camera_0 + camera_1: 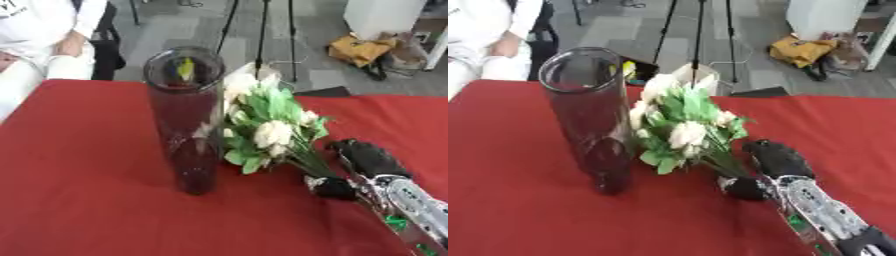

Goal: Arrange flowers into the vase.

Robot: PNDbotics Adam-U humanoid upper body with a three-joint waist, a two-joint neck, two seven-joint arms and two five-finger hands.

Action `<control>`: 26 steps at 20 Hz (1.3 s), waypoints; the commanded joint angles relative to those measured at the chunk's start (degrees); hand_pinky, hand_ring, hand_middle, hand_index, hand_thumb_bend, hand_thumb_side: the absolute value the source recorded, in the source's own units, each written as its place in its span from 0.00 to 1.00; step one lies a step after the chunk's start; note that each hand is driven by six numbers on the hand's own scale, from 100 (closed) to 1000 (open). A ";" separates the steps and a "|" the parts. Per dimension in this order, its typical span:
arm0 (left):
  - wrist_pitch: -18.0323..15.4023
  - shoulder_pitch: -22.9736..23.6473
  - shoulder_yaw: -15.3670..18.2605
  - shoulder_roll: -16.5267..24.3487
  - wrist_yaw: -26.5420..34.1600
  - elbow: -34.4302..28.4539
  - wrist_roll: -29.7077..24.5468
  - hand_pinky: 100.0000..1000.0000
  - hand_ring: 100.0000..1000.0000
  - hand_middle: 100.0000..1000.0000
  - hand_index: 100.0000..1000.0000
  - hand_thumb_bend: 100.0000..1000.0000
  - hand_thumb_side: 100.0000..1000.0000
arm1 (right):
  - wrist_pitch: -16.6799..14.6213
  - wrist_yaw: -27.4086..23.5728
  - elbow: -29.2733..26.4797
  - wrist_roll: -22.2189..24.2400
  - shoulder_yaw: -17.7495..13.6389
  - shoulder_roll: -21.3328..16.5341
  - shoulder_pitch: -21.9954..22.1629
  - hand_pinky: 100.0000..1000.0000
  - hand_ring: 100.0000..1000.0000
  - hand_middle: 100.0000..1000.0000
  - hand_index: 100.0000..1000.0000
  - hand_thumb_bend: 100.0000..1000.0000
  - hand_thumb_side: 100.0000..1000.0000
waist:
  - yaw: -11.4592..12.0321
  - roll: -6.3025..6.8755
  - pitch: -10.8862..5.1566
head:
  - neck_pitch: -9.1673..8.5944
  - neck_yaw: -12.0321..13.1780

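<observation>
Left eye: your right robot hand (354,167) closes around the bouquet (267,127) stems, blooms leaning beside the empty vase (185,120) on the red table (79,190).

Right eye: lift, upend, then lower stems-first into the vase mouth.

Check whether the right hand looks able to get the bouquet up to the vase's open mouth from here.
Probably yes: the right hand is curled round the bouquet stems, the vase stands beside it, nothing between.
</observation>
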 commanded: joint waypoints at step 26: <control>-0.05 -1.09 -0.31 0.66 0.71 -1.02 -1.23 0.82 0.92 0.91 0.88 0.00 1.00 | 2.14 -3.21 2.45 -8.54 -0.45 -1.93 -0.57 0.11 0.28 0.12 0.39 0.00 0.58 | 0.67 -0.01 -0.19 | 0.42 1.02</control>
